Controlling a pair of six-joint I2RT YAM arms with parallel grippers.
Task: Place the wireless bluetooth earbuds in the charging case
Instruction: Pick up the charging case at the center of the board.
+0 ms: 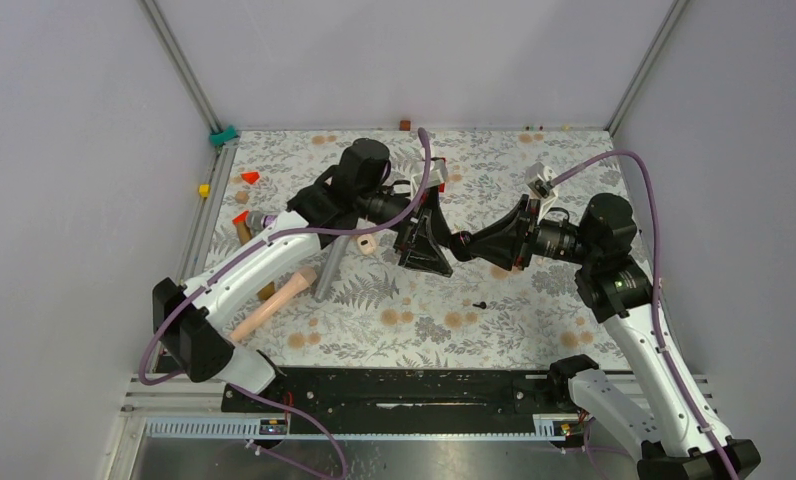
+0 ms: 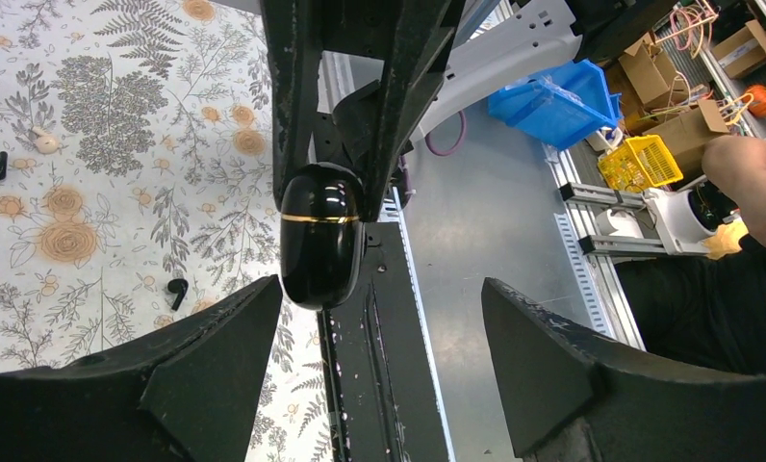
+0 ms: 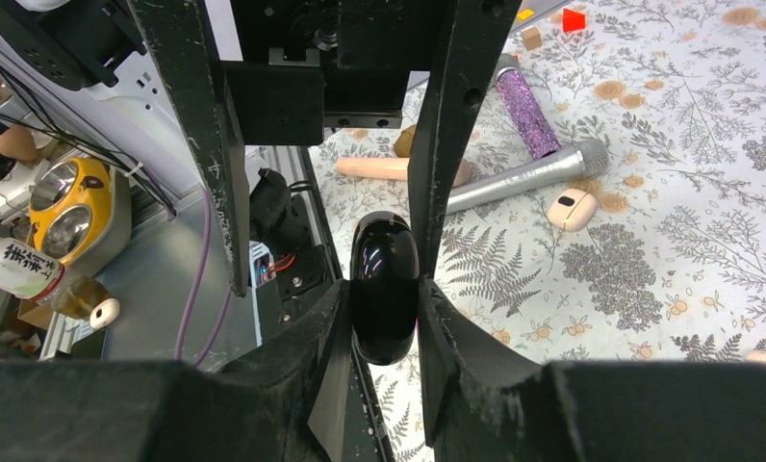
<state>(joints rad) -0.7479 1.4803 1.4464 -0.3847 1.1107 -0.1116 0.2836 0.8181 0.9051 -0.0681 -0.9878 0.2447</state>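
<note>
Right wrist view: right gripper [image 3: 383,294] is clenched on the charging case [image 3: 384,252], which is clear of the table [image 1: 534,170]. Left gripper [image 2: 379,289] is released, jaws straddling the case: one finger close beside its edge, a wide free gap to the other. One earbud [image 2: 175,292] lies on the table beyond the near finger.

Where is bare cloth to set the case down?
Bare: the near strip between the earbud and the base rail, running right to the right arm. Crowded: the left side, around the microphone and red blocks.
</note>
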